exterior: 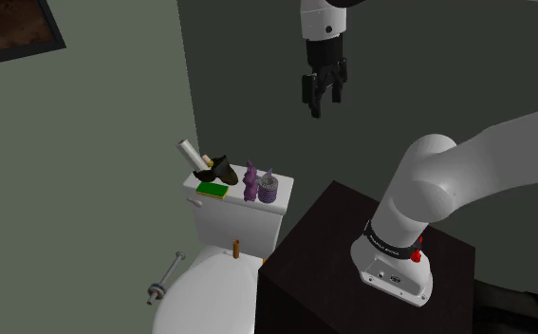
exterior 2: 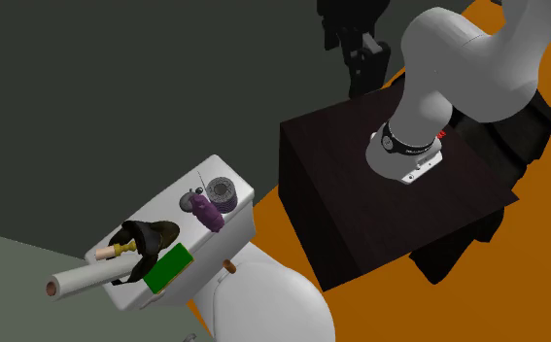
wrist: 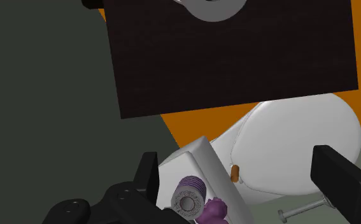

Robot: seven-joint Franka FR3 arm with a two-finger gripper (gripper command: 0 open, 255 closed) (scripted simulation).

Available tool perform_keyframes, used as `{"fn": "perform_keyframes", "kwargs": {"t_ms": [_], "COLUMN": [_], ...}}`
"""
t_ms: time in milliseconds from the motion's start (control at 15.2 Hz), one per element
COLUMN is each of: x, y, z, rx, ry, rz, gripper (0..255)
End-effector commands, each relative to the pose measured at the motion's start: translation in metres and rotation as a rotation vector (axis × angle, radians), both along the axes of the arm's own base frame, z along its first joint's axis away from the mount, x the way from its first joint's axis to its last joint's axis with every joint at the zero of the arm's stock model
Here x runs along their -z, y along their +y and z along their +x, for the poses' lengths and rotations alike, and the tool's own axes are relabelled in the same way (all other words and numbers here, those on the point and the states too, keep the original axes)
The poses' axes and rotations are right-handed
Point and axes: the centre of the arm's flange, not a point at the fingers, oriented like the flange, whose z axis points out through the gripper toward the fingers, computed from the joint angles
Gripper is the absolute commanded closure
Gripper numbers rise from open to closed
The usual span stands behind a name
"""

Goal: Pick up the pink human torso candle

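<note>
Pincer (exterior: pixel 323 102) released, fingers apart, nothing between them. It hangs well above the tank (exterior: pixel 243 216). In the second exterior view it blends into the dark wall and is hard to make out. Candle (exterior: pixel 250 181) reads purple, stands on the tank lid far below the pincer, tight against a ribbed spool (exterior: pixel 269 191); contact unclear. Wrist view cuts the candle off at the frame edge. Count on lid: one candle, one spool, one dark shoe-like thing (exterior: pixel 217 172), one green pad (exterior: pixel 212 190), one roll (exterior: pixel 190 152), one small tan-and-gold piece, one small grey thing.

Dim, even light leaves the wall (exterior: pixel 86 142) murky grey-green, the white arm (exterior: pixel 485 161) and toilet (exterior: pixel 205 294) showing brightest with soft shading, the stand (exterior: pixel 324 256) nearly black.
</note>
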Motion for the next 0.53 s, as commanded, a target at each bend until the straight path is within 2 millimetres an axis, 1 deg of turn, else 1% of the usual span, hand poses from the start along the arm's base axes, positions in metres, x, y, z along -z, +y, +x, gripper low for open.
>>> {"fn": "perform_keyframes", "kwargs": {"t_ms": [0, 462], "x": [0.0, 0.072], "y": [0.0, -0.01], "z": [0.0, 0.057], "rx": [0.0, 0.153], "ry": [0.0, -0.014], "rz": [0.0, 0.034], "gripper": [0, 0]}}
